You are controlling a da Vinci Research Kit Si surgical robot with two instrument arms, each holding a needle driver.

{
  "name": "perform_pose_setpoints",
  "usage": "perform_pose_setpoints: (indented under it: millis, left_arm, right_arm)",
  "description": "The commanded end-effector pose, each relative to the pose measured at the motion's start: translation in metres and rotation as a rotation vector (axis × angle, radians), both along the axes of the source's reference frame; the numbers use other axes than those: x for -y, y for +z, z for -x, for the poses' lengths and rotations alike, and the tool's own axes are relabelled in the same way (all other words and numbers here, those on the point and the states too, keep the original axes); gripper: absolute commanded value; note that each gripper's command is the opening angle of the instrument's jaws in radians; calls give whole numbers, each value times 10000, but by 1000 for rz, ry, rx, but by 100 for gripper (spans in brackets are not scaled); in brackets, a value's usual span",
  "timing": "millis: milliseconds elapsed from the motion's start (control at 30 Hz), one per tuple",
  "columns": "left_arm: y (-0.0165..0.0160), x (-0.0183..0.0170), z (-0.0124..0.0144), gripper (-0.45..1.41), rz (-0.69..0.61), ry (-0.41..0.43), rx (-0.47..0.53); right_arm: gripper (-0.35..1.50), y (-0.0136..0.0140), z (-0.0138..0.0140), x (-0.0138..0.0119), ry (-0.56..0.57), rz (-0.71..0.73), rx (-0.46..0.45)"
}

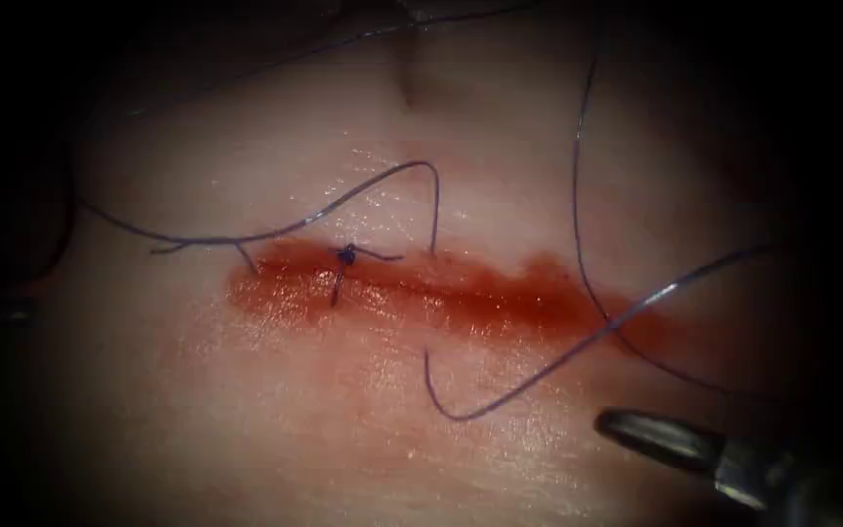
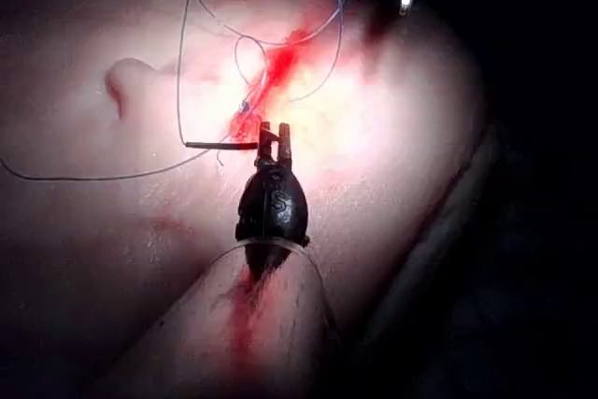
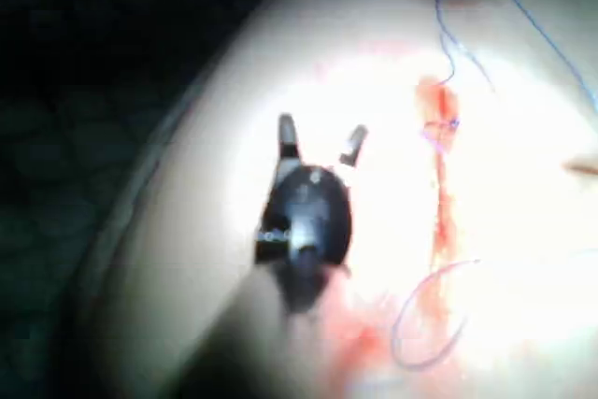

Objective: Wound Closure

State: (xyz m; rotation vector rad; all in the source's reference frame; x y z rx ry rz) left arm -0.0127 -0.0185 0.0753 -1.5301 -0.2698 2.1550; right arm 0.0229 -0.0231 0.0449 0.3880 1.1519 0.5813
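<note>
The needle (image 2: 221, 146) lay just off the cut's (image 1: 461, 293) knotted end, clear of the tissue (image 1: 295, 420), held at one end by the left hand (image 2: 275, 133), whose jaws were closed on it. Red fluid (image 1: 539, 307) filled the cut, and one tied stitch (image 1: 345, 256) crossed it toward its left end. Thread (image 1: 578, 195) looped loosely over the tissue on both sides of the cut. The right hand (image 3: 320, 142) hovered apart from the cut, jaws spread wide, holding nothing.
</note>
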Motion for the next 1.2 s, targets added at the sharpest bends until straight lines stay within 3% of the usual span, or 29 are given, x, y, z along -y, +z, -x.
perform_pose_setpoints:
  millis: [33,133,433,633,700,800,867,967,1200]
  left_arm:
    - [6,8,5,-45,-4,2,2]
    - [6,8,5,-45,-4,2,2]
    - [6,8,5,-45,-4,1,1]
    - [6,8,5,-45,-4,1,1]
    - [6,8,5,-45,-4,1,1]
    - [6,8,5,-45,-4,1,1]
    - [6,8,5,-45,-4,1,1]
    - [6,8,5,-45,-4,1,1]
    - [5,8,5,-45,-4,1,1]
  right_arm:
    - [120,7,-2,14,-5,-19,-1]
    - [118,10,-3,14,-5,-18,2]
    - [111,104,-68,28,-27,237,68]
    - [95,146,-86,29,-45,349,105]
    - [91,149,-88,28,-45,355,107]
    - [68,158,-92,25,-62,395,122]
    - [41,163,-92,25,-81,405,138]
    - [-30,170,-88,28,-120,403,172]
    - [-35,159,-76,32,-178,377,211]
